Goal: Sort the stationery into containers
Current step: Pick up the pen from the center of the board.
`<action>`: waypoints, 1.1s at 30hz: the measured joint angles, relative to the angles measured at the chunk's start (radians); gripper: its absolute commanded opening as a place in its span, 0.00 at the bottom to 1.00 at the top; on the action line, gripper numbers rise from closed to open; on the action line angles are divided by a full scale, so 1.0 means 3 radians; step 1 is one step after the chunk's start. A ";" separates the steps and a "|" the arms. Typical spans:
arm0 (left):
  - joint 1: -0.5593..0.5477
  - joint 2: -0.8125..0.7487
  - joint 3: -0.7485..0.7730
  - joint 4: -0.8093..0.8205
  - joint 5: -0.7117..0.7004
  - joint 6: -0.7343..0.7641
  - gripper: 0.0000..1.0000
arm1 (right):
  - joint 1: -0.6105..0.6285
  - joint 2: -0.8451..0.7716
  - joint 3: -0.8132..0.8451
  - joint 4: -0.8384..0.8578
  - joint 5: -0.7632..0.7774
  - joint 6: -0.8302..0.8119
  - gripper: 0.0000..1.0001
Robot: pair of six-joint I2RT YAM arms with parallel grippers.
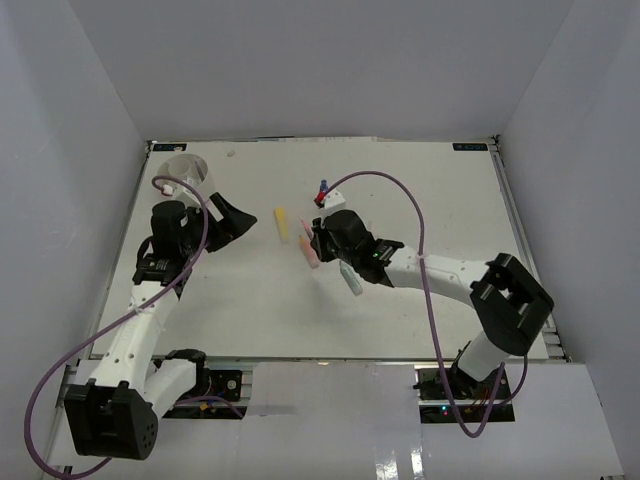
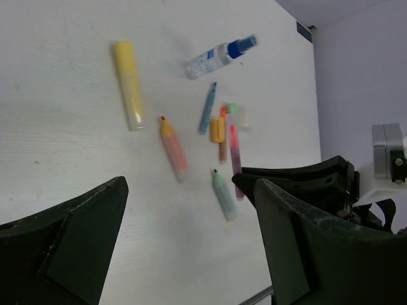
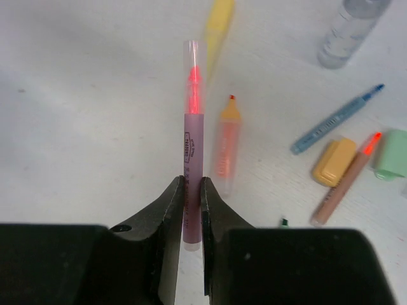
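White tabletop w/ grey walls round it. Right fingers [image 3: 168,210] pinched tight on pink marker [image 3: 192,136], clear cap pointing away from them, approx mid-tabletop; it's lifted off the table. Orange marker [image 3: 226,143] lies just beside it, teal marker [image 2: 224,194] near. Yellow marker [image 2: 129,82] sits apart on the left-edge side, blue-capped bottle [image 2: 219,54] toward far edge. Left fingers [image 2: 82,248] spread wide, empty, near tub [image 1: 183,165] at far-left corner.

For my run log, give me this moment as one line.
stage: grasp | right gripper: shut on mauve marker | left gripper: open, empty | tub: far-left corner, marker not yet in it
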 measured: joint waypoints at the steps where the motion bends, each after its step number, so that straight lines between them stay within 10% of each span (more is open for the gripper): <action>1: -0.0075 0.0005 0.0048 0.0004 -0.0001 -0.0047 0.90 | 0.0027 -0.0135 -0.0099 0.0107 -0.0080 -0.0048 0.10; 18: -0.1208 0.0549 0.0462 0.0085 -0.0435 -0.0364 0.65 | 0.0177 -0.0838 -0.0857 0.1256 -0.0855 -0.0251 0.11; 26: -0.1401 0.0682 0.0535 0.0088 -0.0591 -0.0397 0.25 | 0.0178 -0.0841 -0.0903 0.1394 -0.0877 -0.0249 0.13; 33: -0.1419 0.0680 0.0544 0.0089 -0.0715 -0.0350 0.15 | 0.0178 -0.0841 -0.0908 0.1424 -0.0884 -0.0239 0.49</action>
